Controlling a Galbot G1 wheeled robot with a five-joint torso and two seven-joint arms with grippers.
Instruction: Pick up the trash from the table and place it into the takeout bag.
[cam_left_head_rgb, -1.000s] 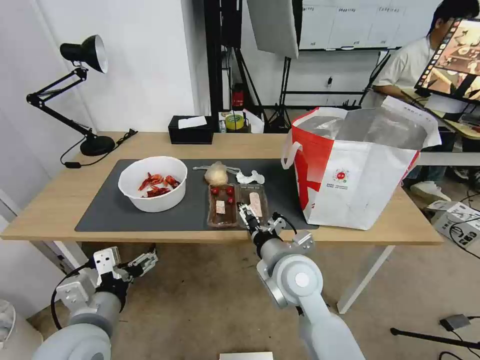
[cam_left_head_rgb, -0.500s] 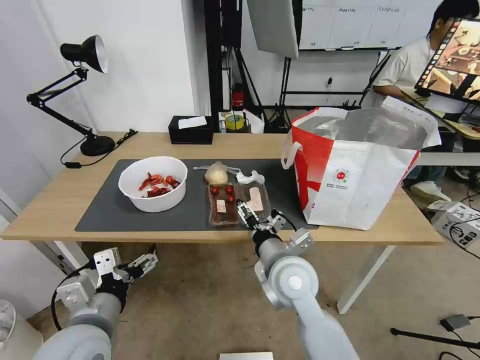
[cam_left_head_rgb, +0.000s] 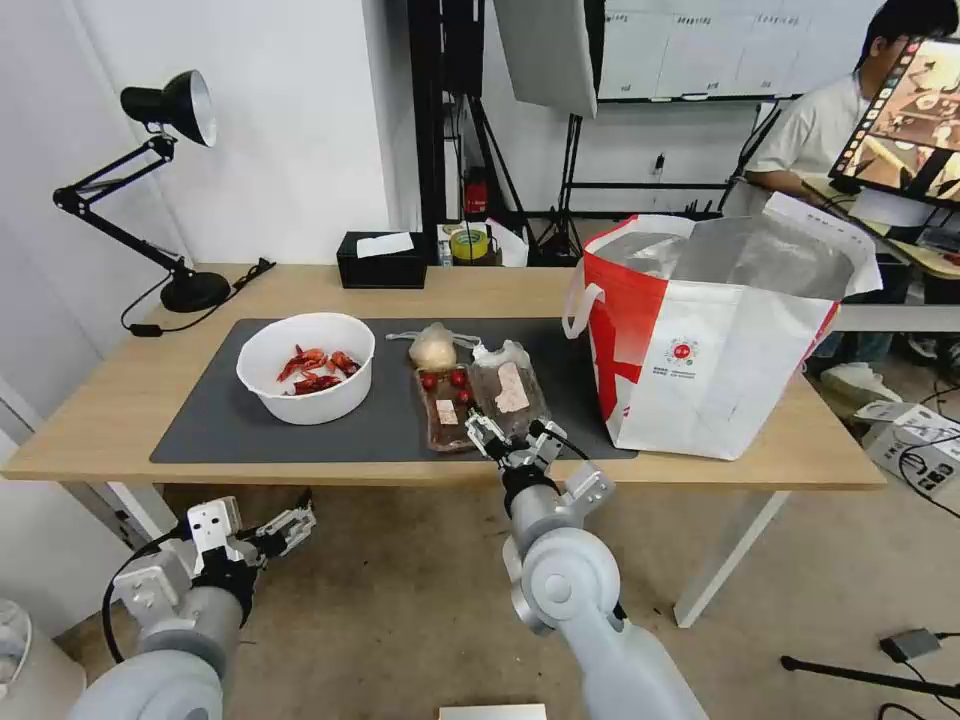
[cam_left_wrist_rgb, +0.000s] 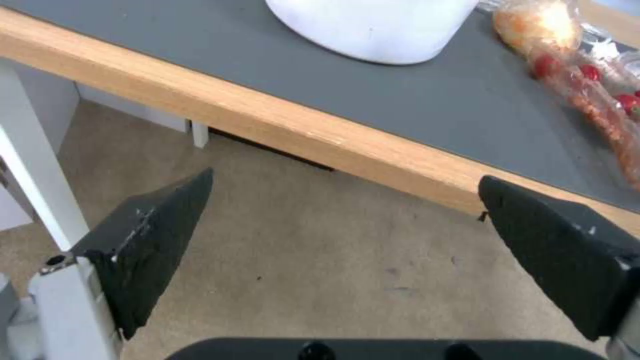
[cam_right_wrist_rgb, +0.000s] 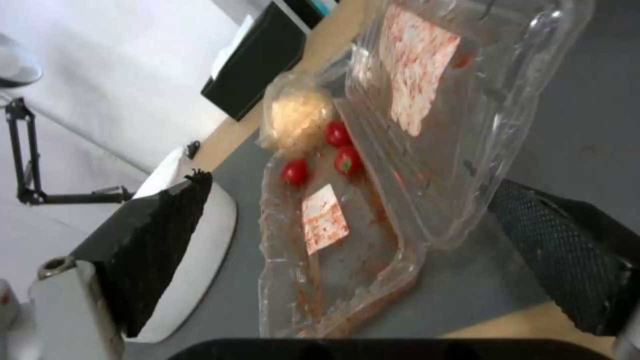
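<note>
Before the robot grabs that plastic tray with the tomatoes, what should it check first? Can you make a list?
1. Right gripper open and at the near end of the clear tray: ok; its fingers stand wide, one on each side.
2. Tray shut: not ok; the lid half is tilted up off the mat.
3. Tomatoes inside the tray: ok; three sit at its far end.
4. Takeout bag open at the top: ok; silver lining shows.
5. Left gripper out of the way: ok; open, below the table edge.
6. Grip on the tray firm: cannot tell; nothing clamped yet.
</note>
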